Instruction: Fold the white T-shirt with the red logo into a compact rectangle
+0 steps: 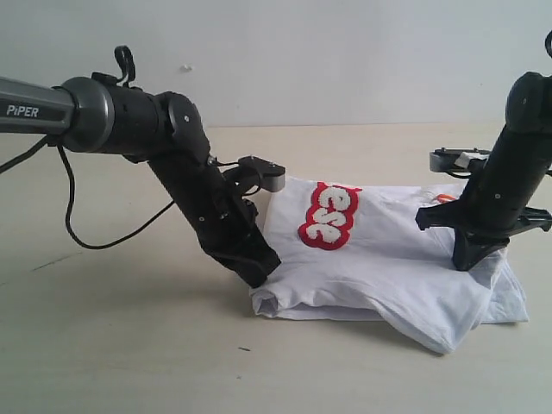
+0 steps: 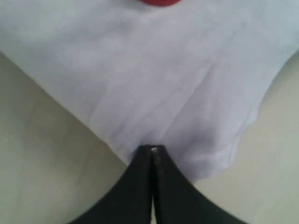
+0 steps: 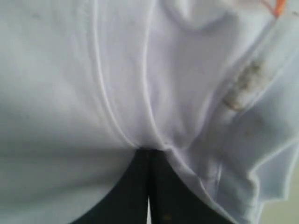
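Note:
The white T-shirt [image 1: 388,254] lies partly folded on the table, its red-outlined lettering [image 1: 329,216] facing up left of centre. An orange neck tag [image 1: 445,198] peeks out by the right arm and shows as the orange tag [image 3: 279,6] in the right wrist view. My left gripper [image 1: 261,274] is down at the shirt's front left corner, and the left gripper [image 2: 153,149] is shut on that cloth edge. My right gripper [image 1: 466,259] presses into the shirt's right side, and the right gripper [image 3: 149,150] is shut with white fabric [image 3: 140,84] at its tips.
The beige tabletop [image 1: 129,345] stretches around the shirt, with a plain pale wall [image 1: 345,52] behind. A black cable [image 1: 78,228] hangs from the left arm above the table. A small dark speck [image 1: 244,349] lies in front of the shirt.

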